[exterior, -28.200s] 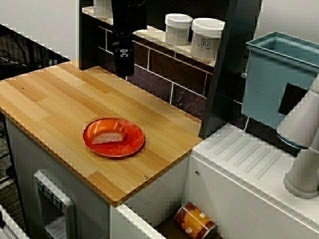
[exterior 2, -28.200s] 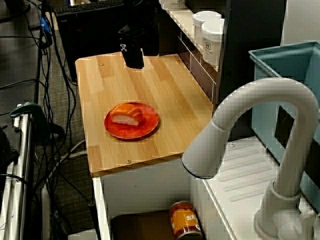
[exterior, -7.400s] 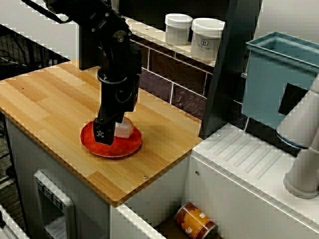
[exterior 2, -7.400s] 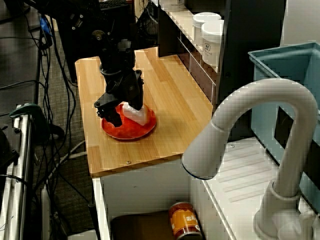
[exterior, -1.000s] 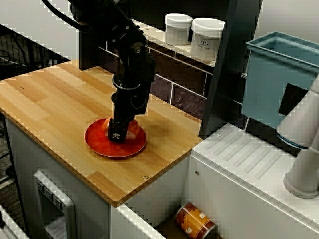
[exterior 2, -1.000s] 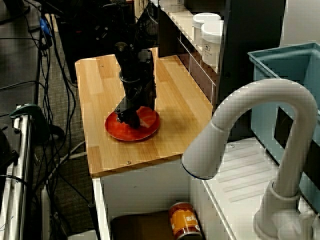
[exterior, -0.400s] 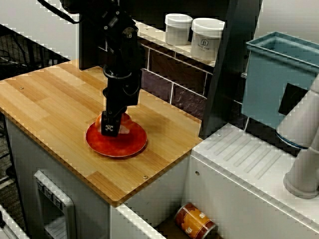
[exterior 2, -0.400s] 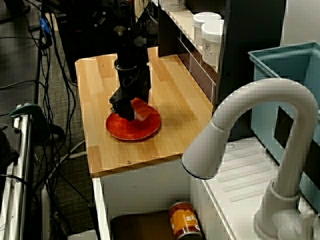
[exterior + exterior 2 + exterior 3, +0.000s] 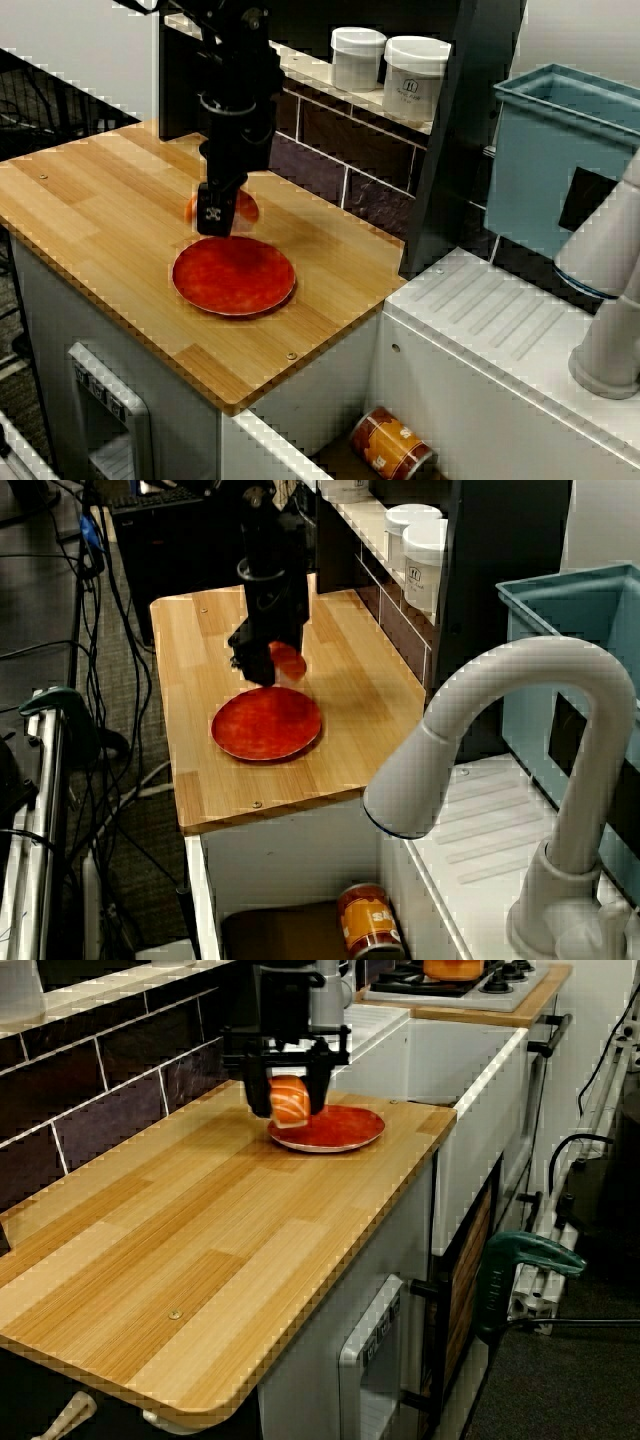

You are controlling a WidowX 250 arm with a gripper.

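Gripper (image 9: 214, 218) clamped around salmon sushi (image 9: 290, 1102), held above wooden surface (image 9: 90, 195), at 11 o'clock of red plate (image 9: 238, 282)

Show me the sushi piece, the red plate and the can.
sushi piece (image 9: 290, 1099), low side view, its orange topping.
red plate (image 9: 234, 278), view from above, its bare middle.
can (image 9: 390, 446), view from above, its orange side.

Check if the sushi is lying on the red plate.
No, the pincer holds the sushi in the air, off the red plate.
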